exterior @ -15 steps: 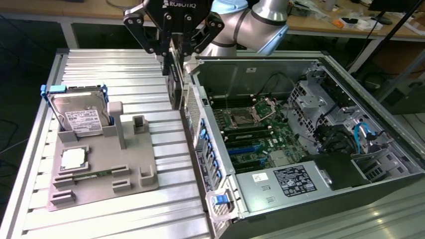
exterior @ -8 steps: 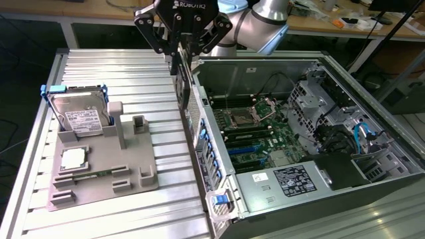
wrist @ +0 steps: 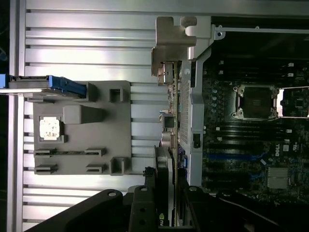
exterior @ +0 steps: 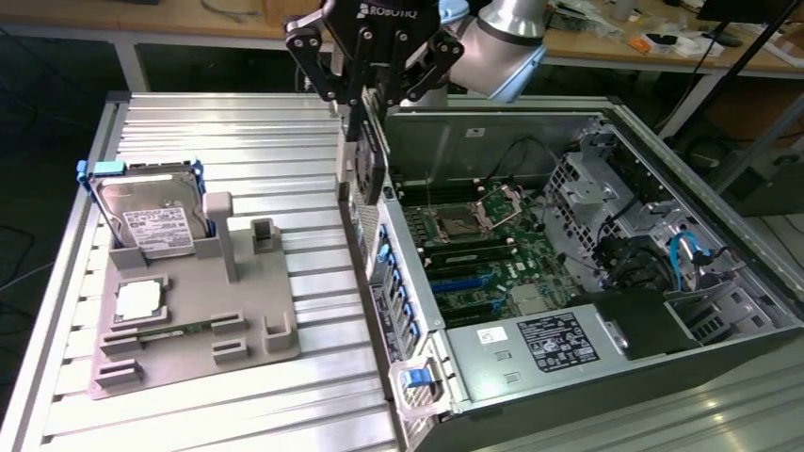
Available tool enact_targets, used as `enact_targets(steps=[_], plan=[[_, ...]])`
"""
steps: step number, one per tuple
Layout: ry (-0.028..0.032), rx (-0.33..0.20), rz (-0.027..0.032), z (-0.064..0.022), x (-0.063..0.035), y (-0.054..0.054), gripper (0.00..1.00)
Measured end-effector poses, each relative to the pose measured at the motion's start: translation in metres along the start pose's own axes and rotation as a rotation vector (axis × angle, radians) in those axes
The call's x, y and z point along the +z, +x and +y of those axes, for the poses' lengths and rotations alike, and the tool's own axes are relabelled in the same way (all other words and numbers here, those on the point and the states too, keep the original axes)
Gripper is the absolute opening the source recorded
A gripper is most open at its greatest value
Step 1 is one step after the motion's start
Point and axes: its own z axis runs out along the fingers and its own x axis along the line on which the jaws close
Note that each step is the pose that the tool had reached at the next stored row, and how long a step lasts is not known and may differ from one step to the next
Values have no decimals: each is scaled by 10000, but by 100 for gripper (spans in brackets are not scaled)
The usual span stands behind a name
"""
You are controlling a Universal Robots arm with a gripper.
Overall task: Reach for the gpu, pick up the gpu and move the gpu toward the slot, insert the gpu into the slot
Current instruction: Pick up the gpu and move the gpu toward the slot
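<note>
My gripper (exterior: pixel 367 111) is shut on the gpu (exterior: pixel 365 162), a thin dark card that hangs edge-down above the left wall of the open computer case. In the wrist view the gpu (wrist: pixel 175 121) shows edge-on between the black fingers (wrist: pixel 145 193). Its silvery bracket (wrist: pixel 173 41) is at the end far from the gripper (wrist: pixel 166 166). The blue slot (exterior: pixel 468 280) lies on the motherboard inside the case, below the card and toward the exterior view's right. The wrist view shows the slot (wrist: pixel 231 155) beside the black memory sockets.
The open case (exterior: pixel 703 217) holds the square CPU socket (exterior: pixel 472 217), a power supply (exterior: pixel 553 344) and cables. On the exterior view's left, a grey fixture (exterior: pixel 201 320) carries a hard drive (exterior: pixel 151 221) in a blue frame, a CPU chip (exterior: pixel 138 299) and a green memory stick (exterior: pixel 169 330).
</note>
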Motion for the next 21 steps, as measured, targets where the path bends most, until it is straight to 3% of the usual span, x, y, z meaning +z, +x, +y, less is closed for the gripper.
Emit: enact_targets(steps=[12,21], plan=[[-1,1,0,-9,7,-288,27],[-1,1,0,-21,20,-698,27]])
